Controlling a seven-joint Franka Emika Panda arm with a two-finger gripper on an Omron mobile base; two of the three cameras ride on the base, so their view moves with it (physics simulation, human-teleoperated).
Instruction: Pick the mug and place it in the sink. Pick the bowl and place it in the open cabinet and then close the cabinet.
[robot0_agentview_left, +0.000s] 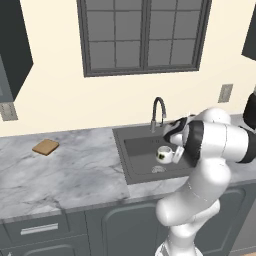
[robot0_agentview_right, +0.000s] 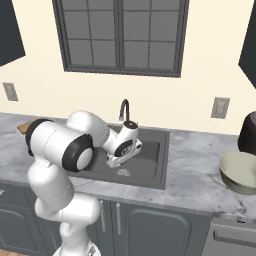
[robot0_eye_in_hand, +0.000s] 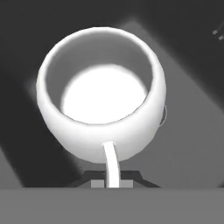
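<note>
The pincer (robot0_eye_in_hand: 113, 183) pinches the handle of one mug (robot0_eye_in_hand: 101, 92) above one sink (robot0_agentview_left: 131, 165); one bowl (robot0_agentview_right: 241, 172) sits aside.

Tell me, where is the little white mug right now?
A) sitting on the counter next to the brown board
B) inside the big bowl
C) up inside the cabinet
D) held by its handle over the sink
D. The gripper is pinched shut on the handle of the mug, which hangs above the dark basin of the sink near the faucet.
</note>
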